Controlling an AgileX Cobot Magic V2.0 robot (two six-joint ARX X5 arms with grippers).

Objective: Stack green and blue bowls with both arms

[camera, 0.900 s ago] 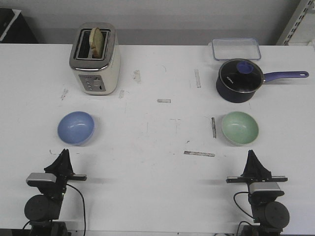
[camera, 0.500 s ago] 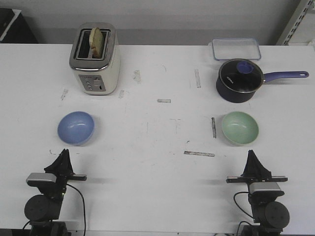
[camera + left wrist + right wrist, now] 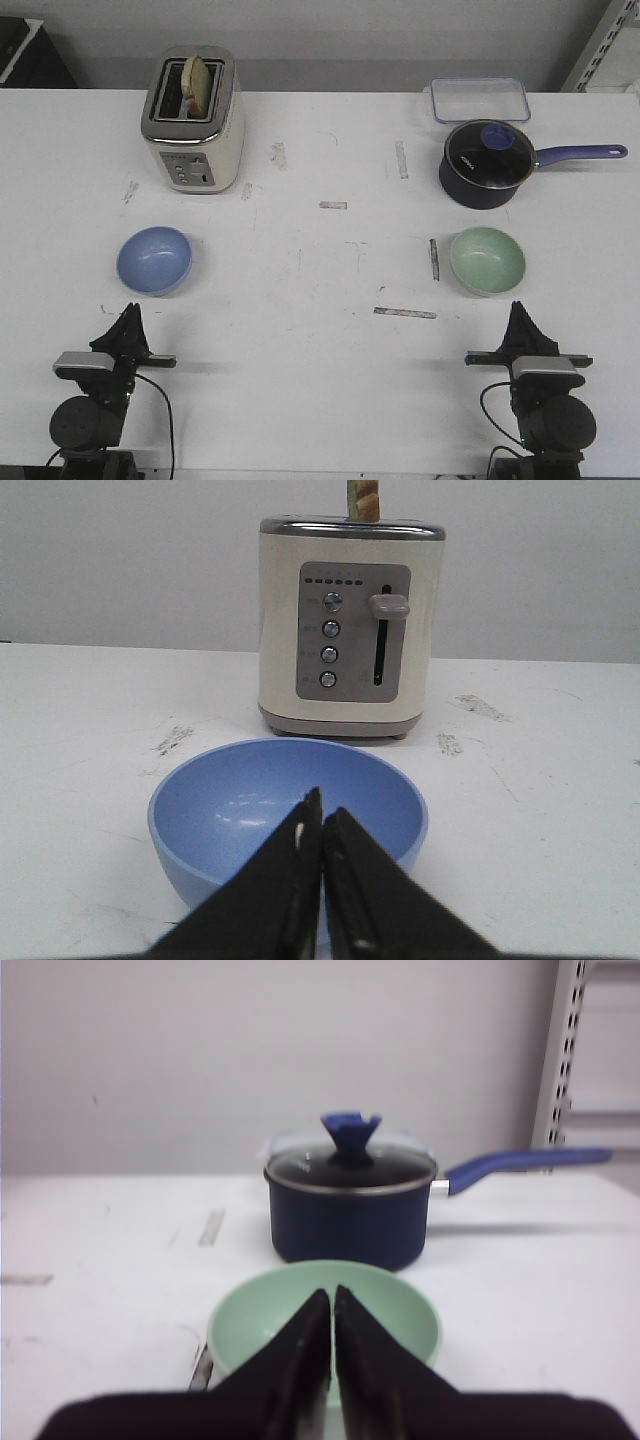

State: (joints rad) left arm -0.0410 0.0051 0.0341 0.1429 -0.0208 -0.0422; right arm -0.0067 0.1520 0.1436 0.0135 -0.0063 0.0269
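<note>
Right gripper (image 3: 520, 312) now slightly higher and further right, closed, before green bowl (image 3: 487, 261); left gripper (image 3: 129, 316) closed too.

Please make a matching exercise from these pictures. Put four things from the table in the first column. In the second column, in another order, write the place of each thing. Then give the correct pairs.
Things:
1. blue bowl
2. green bowl
3. toaster
4. clear container

Places:
A. at the far edge of the table, behind the saucepan
B. on the table just in front of the left gripper
C. far left part of the table, with bread in its slot
D. on the table just in front of the right gripper

Pairs: 1-B, 2-D, 3-C, 4-A
</note>
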